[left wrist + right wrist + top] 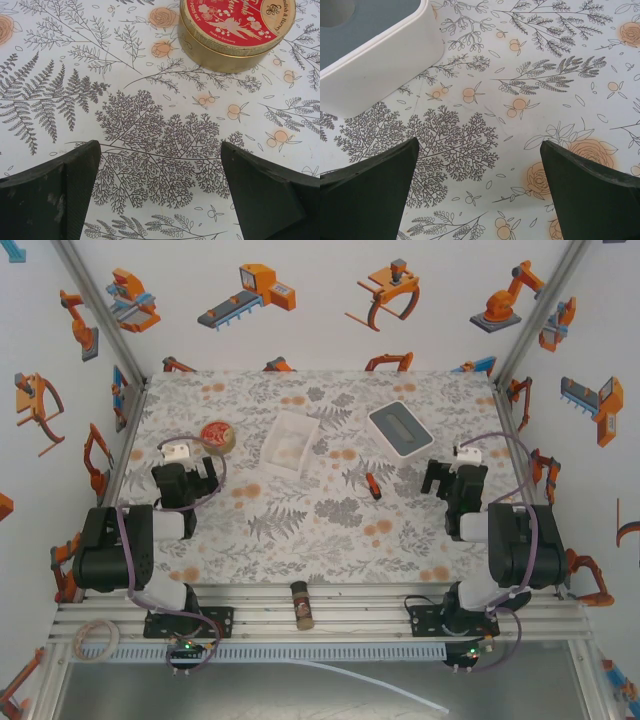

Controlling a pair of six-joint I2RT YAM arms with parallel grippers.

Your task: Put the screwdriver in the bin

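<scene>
Orange-red handle, thin dark shaft: your screwdriver [372,485] lies on the counter [300,535] between the bin [290,440] and the right pincer [452,478], spread wide, empty. Light, stiff, probably rolls; pinch the handle.

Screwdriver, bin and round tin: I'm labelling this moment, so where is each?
screwdriver [373,486], top external view, on the orange-red handle near the shaft.
bin [274,438], top external view, on its left wall.
round tin [217,435], top external view, on the red lid.
</scene>
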